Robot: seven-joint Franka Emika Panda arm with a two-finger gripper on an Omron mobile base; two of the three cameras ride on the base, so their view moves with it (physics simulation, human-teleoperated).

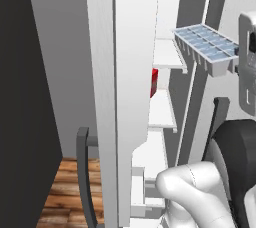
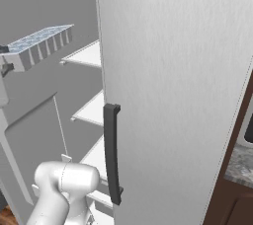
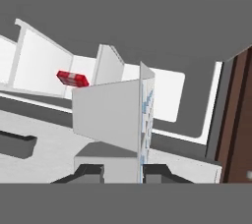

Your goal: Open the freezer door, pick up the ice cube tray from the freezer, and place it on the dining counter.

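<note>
The ice cube tray (image 1: 205,46), white with pale blue cubes, hangs level in the air in front of the open freezer (image 1: 167,54), outside its white shelves. My gripper (image 1: 237,67) is shut on the tray's right end. In the right base view the ice cube tray (image 2: 42,44) is at the upper left. In the hand view the ice cube tray (image 3: 110,115) stands edge-on between the fingertips (image 3: 157,173) of my gripper (image 3: 123,173). The freezer door (image 1: 134,72) stands swung wide open, seen edge-on, with its dark handle (image 1: 82,172) low on the left.
A red carton (image 1: 154,82) lies on a freezer shelf behind the door's edge. The plain wide fridge door (image 2: 178,71) with a dark handle (image 2: 112,155) is shut, close on the right. A dark stone top (image 2: 242,167) over brown cabinets sits at the lower right; which counter it is, I cannot tell.
</note>
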